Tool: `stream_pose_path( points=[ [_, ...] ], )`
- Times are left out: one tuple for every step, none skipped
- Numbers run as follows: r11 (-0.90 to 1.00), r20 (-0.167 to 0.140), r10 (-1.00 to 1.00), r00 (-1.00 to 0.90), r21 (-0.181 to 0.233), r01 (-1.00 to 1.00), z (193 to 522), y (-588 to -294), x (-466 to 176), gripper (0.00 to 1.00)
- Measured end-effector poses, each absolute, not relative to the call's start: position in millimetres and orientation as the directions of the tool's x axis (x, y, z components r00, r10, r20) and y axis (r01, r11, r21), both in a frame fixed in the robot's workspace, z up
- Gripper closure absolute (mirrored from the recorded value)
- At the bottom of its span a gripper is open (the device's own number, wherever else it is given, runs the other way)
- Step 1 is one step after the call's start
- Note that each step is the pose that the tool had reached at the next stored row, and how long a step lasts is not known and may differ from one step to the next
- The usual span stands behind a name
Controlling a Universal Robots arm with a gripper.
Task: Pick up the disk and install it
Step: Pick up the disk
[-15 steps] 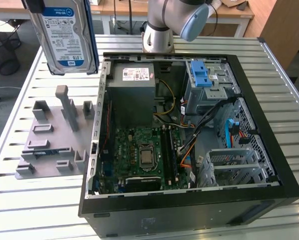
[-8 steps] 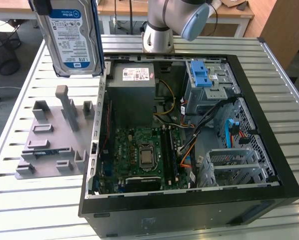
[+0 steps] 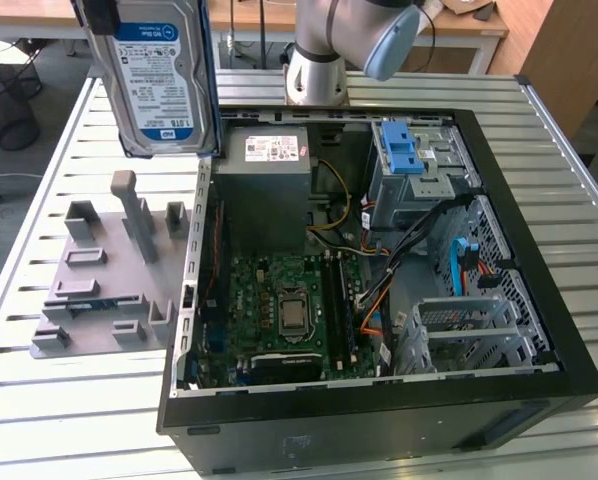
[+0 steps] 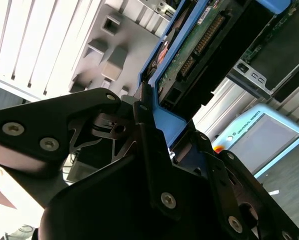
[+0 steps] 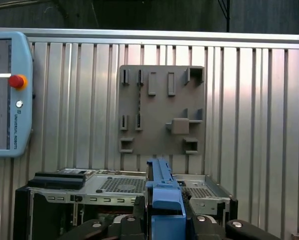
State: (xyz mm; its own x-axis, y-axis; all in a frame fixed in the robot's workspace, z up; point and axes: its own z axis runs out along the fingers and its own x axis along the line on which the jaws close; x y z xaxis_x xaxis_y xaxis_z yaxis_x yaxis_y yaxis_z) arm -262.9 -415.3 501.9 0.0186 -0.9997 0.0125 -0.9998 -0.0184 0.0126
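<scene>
Slatted metal counter bearing open computer case: disk, upper left of exterior view, held aloft above counter, pincer clamped on its blue rail; pickup done, installation outstanding.

A big metal table made of long silver slats stands on a grey floor. Behind it is a wooden desk with white legs. A black wire bin sits on the floor by the exterior view's left. A brown wooden board stands at the exterior view's right. The light is bright and even.
</scene>
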Motion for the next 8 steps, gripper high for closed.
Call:
stream_pose_path(
  points=[
    [-0.018, 0.012, -1.0, 0.019, 0.013, -1.0, 502, -416, -261, 0.64],
    [-0.018, 0.012, -1.0, 0.019, 0.013, -1.0, 502, -417, -259, 0.64],
    [-0.018, 0.013, -1.0, 0.019, 0.013, -1.0, 502, -417, -257, 0.64],
    [-0.018, 0.013, -1.0, 0.018, 0.013, -1.0, 502, -418, -255, 0.64],
    [-0.018, 0.013, -1.0, 0.018, 0.013, -1.0, 502, -419, -253, 0.64],
    [-0.018, 0.013, -1.0, 0.018, 0.013, -1.0, 502, -419, -251, 0.64],
    [-0.018, 0.013, -1.0, 0.018, 0.013, -1.0, 502, -420, -249, 0.64],
    [-0.018, 0.013, -1.0, 0.019, 0.013, -1.0, 502, -421, -247, 0.64]
  ],
)
